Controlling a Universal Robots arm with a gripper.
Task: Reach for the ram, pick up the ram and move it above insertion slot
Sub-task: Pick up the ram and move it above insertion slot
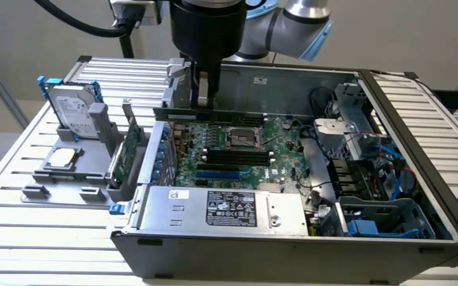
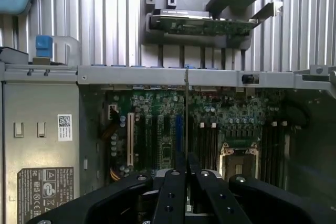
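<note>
Where the black tool [image 1: 203, 98] hangs over the far edge of the open computer case [image 1: 293, 238], the ram [image 1: 213, 114] is seen pinched between its fingers, which are pressed together on the stick. The ram is held level and lengthwise, clear of the motherboard [image 1: 281, 143], with its long side stretching from the tool toward both the exterior view's left and right. In the wrist view the tool [image 2: 186, 169] is seen from behind, and the ram [image 2: 186, 108] appears edge-on as a thin upright line rising from between the two fingers [image 2: 170, 198].

Below and nearer the case's front edge, the insertion slot [image 1: 233, 156] is found among several parallel black sockets on the motherboard, just behind a shorter blue slot [image 1: 217, 175]; the ram is held above the board's far part, short of those sockets. The square CPU socket [image 1: 243, 137] lies between the held ram and the sockets.

On the slatted surface [image 1: 54, 226], toward its edge at the exterior view's left, a grey holder [image 1: 62, 173] is seen carrying a hard drive [image 1: 74, 110] and a tall green expansion card [image 1: 133, 146].
</note>
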